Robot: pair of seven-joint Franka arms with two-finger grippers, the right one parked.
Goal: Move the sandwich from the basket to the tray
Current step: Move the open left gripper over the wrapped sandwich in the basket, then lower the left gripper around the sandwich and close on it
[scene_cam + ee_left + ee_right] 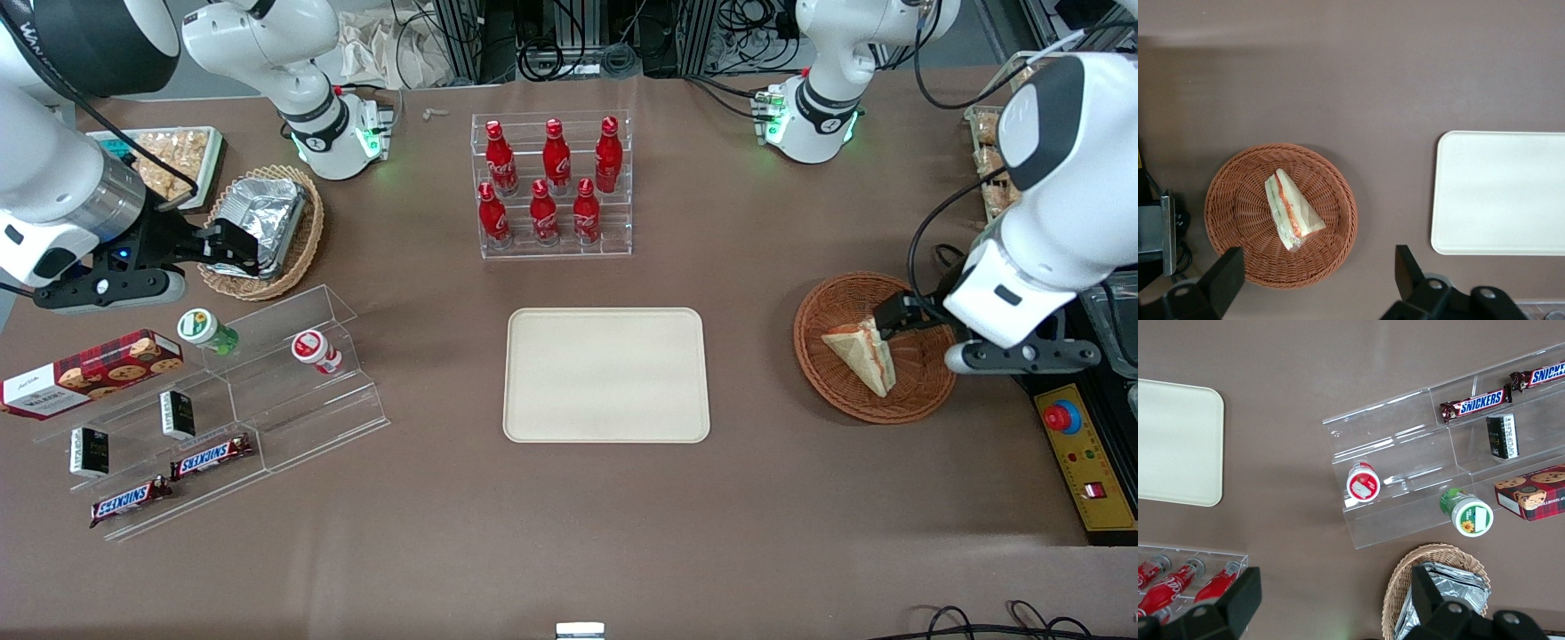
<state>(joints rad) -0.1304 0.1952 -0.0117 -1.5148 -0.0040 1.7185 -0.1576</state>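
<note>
Sandwich (861, 354) is seen lying in wicker basket (920, 404), w/ gripper (898, 316) held above, fingers wide open, empty; descent should be centred before closing; tray (606, 374) is bare.

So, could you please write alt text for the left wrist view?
A sandwich lies in a round wicker basket on a brown table. The open gripper hovers above, off the basket's rim, with an empty cream tray beside.

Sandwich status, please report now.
Gripper open, above basket. Sandwich lying in basket, not gripped. Tray bare; nothing on the table between basket and tray.
</note>
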